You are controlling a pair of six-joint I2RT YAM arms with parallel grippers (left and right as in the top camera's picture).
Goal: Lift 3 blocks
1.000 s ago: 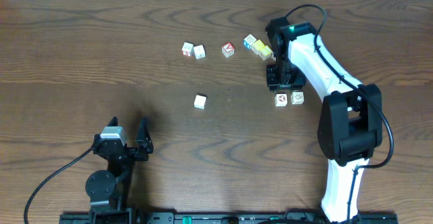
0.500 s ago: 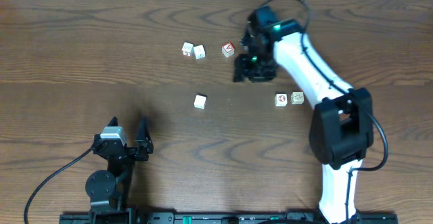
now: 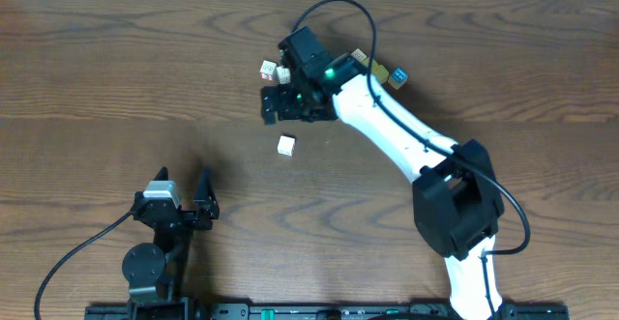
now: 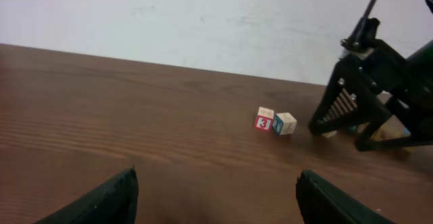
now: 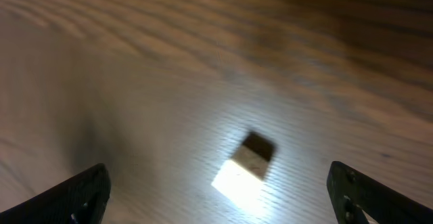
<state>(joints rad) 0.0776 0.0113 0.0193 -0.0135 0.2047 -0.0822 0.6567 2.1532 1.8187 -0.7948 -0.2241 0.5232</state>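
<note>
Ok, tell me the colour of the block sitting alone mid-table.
Cream-white. The lone block shows best in the overhead view; the right wrist view blurs it.

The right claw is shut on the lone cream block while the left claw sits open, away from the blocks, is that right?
No. The right claw is open; the lone cream block lies loose on the table, as the right wrist view shows. The left claw does sit open.

A lone block (image 3: 285,145) lies mid-worktop (image 3: 97,69), just in front of the right end effector (image 3: 272,105). A pair of cubes (image 3: 268,70) sits side by side behind it, and several cubes (image 3: 377,71) lie further right. The left end effector (image 3: 184,204) stands well apart at front left.
</note>
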